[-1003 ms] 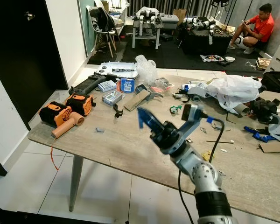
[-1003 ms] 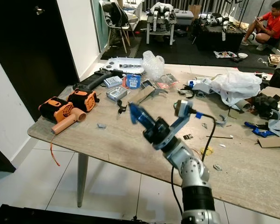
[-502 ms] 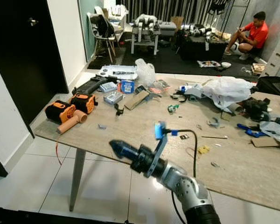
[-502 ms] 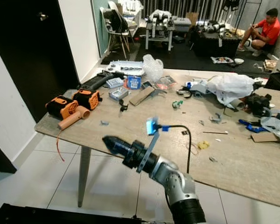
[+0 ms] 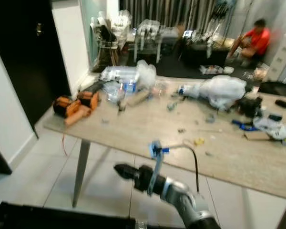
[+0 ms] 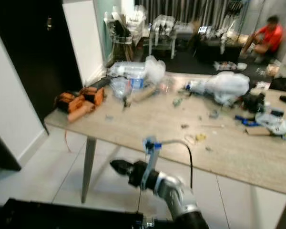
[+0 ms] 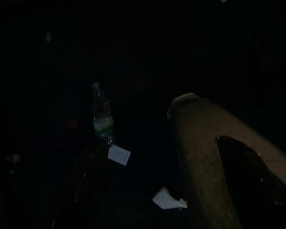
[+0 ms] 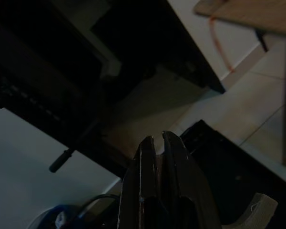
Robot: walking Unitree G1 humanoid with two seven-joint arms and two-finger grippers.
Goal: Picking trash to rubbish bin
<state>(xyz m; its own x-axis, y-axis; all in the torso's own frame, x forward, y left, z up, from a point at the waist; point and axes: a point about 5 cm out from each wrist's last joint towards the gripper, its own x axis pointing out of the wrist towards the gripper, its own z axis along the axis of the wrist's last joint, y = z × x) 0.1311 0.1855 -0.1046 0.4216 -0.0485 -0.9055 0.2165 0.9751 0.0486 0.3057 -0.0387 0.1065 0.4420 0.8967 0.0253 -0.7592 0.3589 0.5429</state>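
Looking down through the blurred left eye view, the right gripper (image 5: 118, 168) hung low in front of the bench (image 5: 238, 160), at about 6 o'clock in the picture, its black fingers drawn together to a single dark tip over the white floor tiles (image 5: 47, 186). A blue clip (image 5: 155, 149) and a black cable (image 5: 193, 155) stood up from the silver wrist. On the bench, orange tools (image 5: 75, 104) lay at 9 o'clock, a clear plastic bag (image 5: 145, 72) at 11 o'clock, a white bag (image 5: 218, 90) between 2 and 3 o'clock, and small scraps were scattered between them. A person in a red shirt (image 5: 256, 40) sat on the floor far back at 1 o'clock.

The right eye view gave the same scene, equally blurred.

The left wrist view was very dark. A plastic bottle (image 7: 102, 117) could just be made out at 9 o'clock, with two pale paper scraps (image 7: 119, 155) below it. Whether the left gripper was spread or closed, I could not tell.

In the right wrist view the two fingers (image 8: 145, 157) lay almost touching, with nothing between them. A corner of the bench with an orange cord (image 8: 218, 52) showed at 1 o'clock, above pale tiles and a dark doorway (image 8: 62, 52).
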